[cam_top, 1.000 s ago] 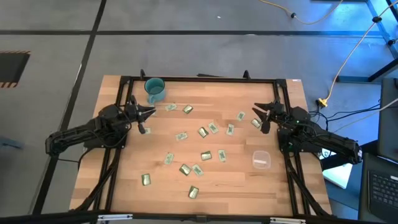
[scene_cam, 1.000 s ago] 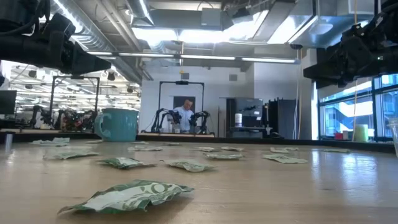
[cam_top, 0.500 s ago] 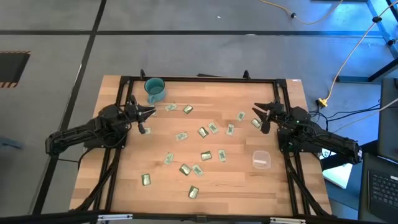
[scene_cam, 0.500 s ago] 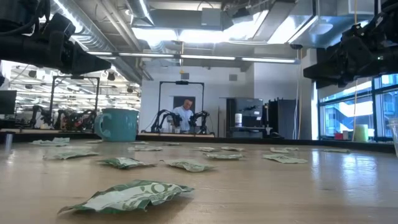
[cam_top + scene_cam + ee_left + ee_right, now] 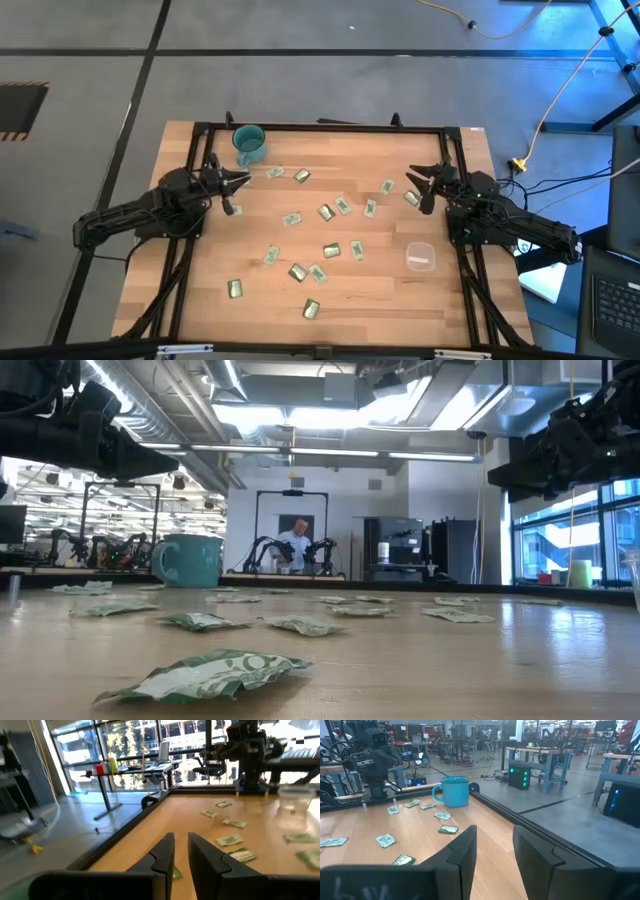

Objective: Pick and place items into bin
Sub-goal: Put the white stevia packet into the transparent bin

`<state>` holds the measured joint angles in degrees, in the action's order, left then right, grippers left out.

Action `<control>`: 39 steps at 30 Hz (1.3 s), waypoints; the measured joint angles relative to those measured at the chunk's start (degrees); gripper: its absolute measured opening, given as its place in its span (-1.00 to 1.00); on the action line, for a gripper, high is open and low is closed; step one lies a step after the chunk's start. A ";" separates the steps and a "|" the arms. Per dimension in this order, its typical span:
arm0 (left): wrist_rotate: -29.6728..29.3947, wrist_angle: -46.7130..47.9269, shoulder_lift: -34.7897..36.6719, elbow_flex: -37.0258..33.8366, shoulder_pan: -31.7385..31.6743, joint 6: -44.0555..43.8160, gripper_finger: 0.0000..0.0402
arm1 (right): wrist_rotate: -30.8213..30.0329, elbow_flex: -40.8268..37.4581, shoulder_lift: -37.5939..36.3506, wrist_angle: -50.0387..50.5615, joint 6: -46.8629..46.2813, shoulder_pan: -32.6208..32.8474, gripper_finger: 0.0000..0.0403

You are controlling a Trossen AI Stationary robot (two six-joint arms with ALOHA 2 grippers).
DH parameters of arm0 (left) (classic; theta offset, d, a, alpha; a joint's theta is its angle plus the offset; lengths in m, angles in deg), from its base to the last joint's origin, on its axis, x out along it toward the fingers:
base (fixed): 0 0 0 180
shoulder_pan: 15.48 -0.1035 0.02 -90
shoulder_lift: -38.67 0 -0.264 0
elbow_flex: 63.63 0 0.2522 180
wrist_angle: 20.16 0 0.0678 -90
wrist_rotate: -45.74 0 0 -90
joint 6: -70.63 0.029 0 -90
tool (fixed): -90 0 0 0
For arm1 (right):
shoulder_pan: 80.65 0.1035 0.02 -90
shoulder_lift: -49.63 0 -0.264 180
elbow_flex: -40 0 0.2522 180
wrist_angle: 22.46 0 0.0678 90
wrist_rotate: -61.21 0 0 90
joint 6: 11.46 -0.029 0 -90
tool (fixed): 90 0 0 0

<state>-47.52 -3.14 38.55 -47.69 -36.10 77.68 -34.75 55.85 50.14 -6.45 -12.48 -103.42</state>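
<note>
High view | wood table (image 5: pixel 380 290), packets (image 5: pixel 331 250) scattered | both pincers spread, empty

- We see a grey floor (image 5: pixel 330 90) with dark seams around the wooden table (image 5: pixel 385 290).
- We see bright ceiling lights (image 5: pixel 300 415) overhead.
- We see tall windows (image 5: pixel 130 745) behind a desk (image 5: pixel 135 770).
- A person (image 5: pixel 297 545) stands far back.
</note>
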 joint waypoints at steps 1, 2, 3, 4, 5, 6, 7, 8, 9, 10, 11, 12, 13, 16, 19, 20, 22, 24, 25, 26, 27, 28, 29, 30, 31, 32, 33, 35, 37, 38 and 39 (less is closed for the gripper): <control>-0.18 -0.01 0.00 -0.01 -0.01 1.78 -0.76 | 0.00 0.00 0.01 0.01 0.00 0.00 -0.35; -0.24 -0.02 0.00 -0.01 0.00 3.04 -0.76 | 0.00 0.00 0.01 0.00 0.00 0.00 -0.35; -0.26 -0.02 -0.01 -0.01 -0.01 4.09 -0.76 | 0.00 0.00 0.00 -0.01 0.00 0.00 -0.35; -0.25 -0.02 -0.01 -0.02 0.00 4.96 -0.76 | 0.00 0.00 0.00 0.01 0.00 0.00 -0.35; -0.26 -0.02 -0.01 0.00 -0.01 5.47 -0.76 | 0.00 0.00 0.01 -0.01 0.00 0.00 -0.35; -0.27 -0.02 -0.02 0.00 -0.02 5.87 -0.76 | 0.00 0.00 -0.01 -0.01 0.00 0.00 -0.35; -0.27 -0.02 0.00 0.00 0.00 6.12 -0.76 | 0.00 0.00 0.01 -0.01 0.00 0.00 -0.35; -0.27 -0.02 0.00 0.00 -0.02 6.16 -0.76 | 0.00 0.00 0.00 -0.01 0.00 0.00 -0.35; -0.28 -0.06 -0.01 -0.01 0.00 6.18 -0.76 | 0.00 0.00 0.00 -0.01 0.00 0.00 -0.35; -0.41 -0.22 -0.02 -0.02 0.00 6.19 -0.76 | 0.00 0.00 0.01 -0.01 0.00 0.00 -0.35; -0.54 -0.49 -0.02 0.00 0.00 6.19 -0.76 | 0.00 0.00 0.00 0.00 0.00 0.00 -0.35; -0.59 -0.63 0.00 0.00 -0.01 6.19 -0.76 | 0.00 0.00 -0.01 -0.01 0.00 0.00 -0.35; -0.61 -0.63 0.00 -0.01 -0.02 6.22 -0.76 | 0.00 0.00 0.01 0.00 0.00 0.00 -0.35; -0.55 -0.70 0.00 0.00 -0.01 6.22 -0.76 | 0.00 0.00 0.01 -0.01 0.00 0.00 -0.35; -0.56 -1.37 0.00 -0.02 -0.01 6.21 -0.76 | 0.00 0.00 0.00 -0.01 0.00 0.00 -0.35; -0.57 -2.19 0.00 0.00 -0.01 6.21 -0.76 | 0.00 0.00 0.01 -0.01 0.00 0.00 -0.35; -0.87 -3.70 0.00 0.00 -0.02 6.21 -0.76 | 0.00 0.00 0.01 -0.05 -0.02 0.00 -0.35; -1.52 -4.61 -0.02 0.00 -0.02 6.20 -0.76 | 0.00 0.00 0.01 -0.05 -1.07 0.00 -0.35; -1.32 -4.83 -0.15 -0.01 -0.02 6.21 -0.74 | 0.00 0.00 0.01 -0.08 -2.06 0.00 -0.35; -0.53 -4.93 -0.57 0.00 -0.02 6.05 -0.72 | -0.01 0.00 0.01 -0.12 -3.03 0.00 -0.35; 0.57 -4.86 -1.07 0.00 -0.02 5.53 -0.68 | 0.00 0.00 0.01 -0.29 -3.44 0.00 -0.35; 1.67 -4.83 -1.72 0.00 -0.02 4.79 -0.64 | 0.01 0.00 0.01 -0.48 -3.85 0.00 -0.35; 2.53 -5.01 -2.55 0.00 0.00 3.85 -0.58 | 0.01 0.00 0.01 -0.70 -4.57 0.00 -0.35; 2.95 -5.00 -3.58 0.00 0.00 2.87 -0.53 | 0.00 0.01 0.01 -0.92 -4.79 0.00 -0.35; 2.85 -5.08 -4.78 0.00 0.00 1.78 -0.47 | 0.00 0.00 0.01 -1.16 -4.78 0.00 -0.35; 2.50 -5.50 -6.09 0.00 0.00 0.55 -0.41 | 0.00 0.00 0.01 -1.41 -4.74 0.00 -0.35; 2.07 -6.32 -7.55 0.00 -0.02 -0.58 -0.36 | 0.00 0.00 0.01 -1.45 -4.70 0.00 -0.35; 1.60 -6.31 -11.09 1.00 -0.02 -2.81 -0.28 | -0.72 0.00 0.01 -1.87 -4.66 0.02 -0.35; 1.85 -6.02 -15.13 3.39 -0.02 -4.55 -0.24 | -2.23 0.00 0.00 -3.35 -4.64 0.02 -0.35; 2.42 -5.60 -17.42 5.19 -0.02 -4.83 -0.24 | -2.99 0.00 -0.01 -4.03 -4.60 0.02 -0.35; 3.09 -4.52 -19.87 7.10 -0.02 -4.83 -0.24 | -3.59 0.00 0.01 -4.65 -4.56 0.02 -0.35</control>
<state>-44.43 -7.65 18.69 -40.59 -36.12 72.84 -38.34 55.85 50.15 -11.10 -17.04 -103.39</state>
